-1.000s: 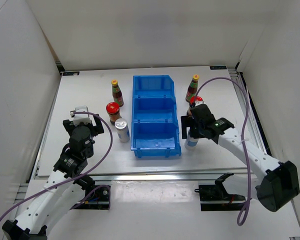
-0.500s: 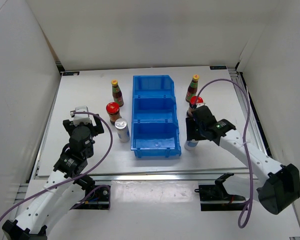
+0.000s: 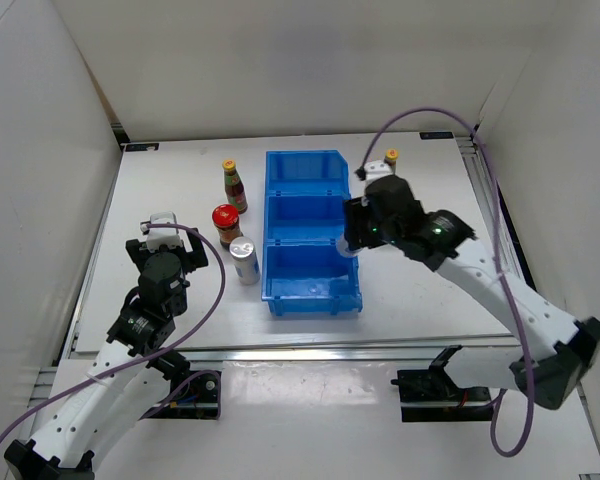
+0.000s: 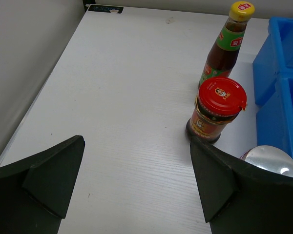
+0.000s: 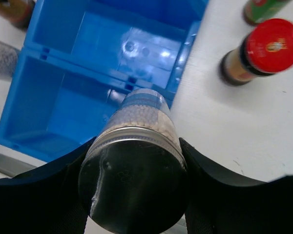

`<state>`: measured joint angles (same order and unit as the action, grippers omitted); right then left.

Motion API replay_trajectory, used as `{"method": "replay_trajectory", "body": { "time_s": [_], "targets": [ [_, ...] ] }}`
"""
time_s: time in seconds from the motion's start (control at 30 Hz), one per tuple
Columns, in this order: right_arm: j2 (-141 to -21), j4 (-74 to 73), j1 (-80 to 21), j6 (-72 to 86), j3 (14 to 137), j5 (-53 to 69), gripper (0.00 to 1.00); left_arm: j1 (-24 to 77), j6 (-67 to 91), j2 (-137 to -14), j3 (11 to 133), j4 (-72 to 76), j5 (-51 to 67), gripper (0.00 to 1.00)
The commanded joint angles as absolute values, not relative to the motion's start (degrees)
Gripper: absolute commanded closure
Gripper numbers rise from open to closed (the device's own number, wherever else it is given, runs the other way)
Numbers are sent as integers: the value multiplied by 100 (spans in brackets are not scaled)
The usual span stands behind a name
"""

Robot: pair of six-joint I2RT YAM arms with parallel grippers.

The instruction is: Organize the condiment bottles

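The right claw (image 5: pixel 134 168) pinches a silver can (image 5: pixel 142 114) up in the air. A blue bin (image 3: pixel 310 300) sits under the claw. A red-lid jar (image 5: pixel 263 53) stands off to one side of it. The left claw (image 4: pixel 136 142) is spread wide and holds nothing. Ahead of it, to the right, stand another jar (image 4: pixel 219 109), a yellow-cap bottle (image 4: pixel 227 44) and a second can (image 4: pixel 271 161)

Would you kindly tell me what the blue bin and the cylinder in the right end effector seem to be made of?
The blue bin: moulded plastic, glossy, judging by soft highlights on its floor. The cylinder: metal end with a dull, scuffed sheen; the body looks like clear glass or plastic, since pale grains show through.
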<state>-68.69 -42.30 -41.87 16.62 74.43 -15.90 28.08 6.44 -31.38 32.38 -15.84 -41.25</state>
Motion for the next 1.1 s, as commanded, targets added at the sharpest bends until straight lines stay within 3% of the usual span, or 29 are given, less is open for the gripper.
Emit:
{"method": "replay_trajectory", "body": {
  "time_s": [0.0,0.5,0.8,0.97,1.03,1.07],
  "targets": [
    [-7399,-4043,-4543,1546,7603,-1644,100,2786,615,-3094,3226,-1503,-4061,0],
    [-8499,-3789,-4896,1644,7427,-1784,99,2786,615,-3094,3226,-1503,-4061,0],
    [-8824,-3560,-4896,1494,7154,-1731,83,2786,615,-3094,3226,-1503,-4061,0],
    [-8824,-3507,-4843,1441,6979,-1731,60,2786,615,-3094,3226,-1503,-4061,0],
    [-8824,-3507,-4843,1441,6979,-1731,29,2786,615,-3094,3226,-1503,-4061,0],
    [-8824,-3455,-4843,1441,6979,-1731,22,2786,615,-3094,3226,-1503,-4061,0]
  ]
}}
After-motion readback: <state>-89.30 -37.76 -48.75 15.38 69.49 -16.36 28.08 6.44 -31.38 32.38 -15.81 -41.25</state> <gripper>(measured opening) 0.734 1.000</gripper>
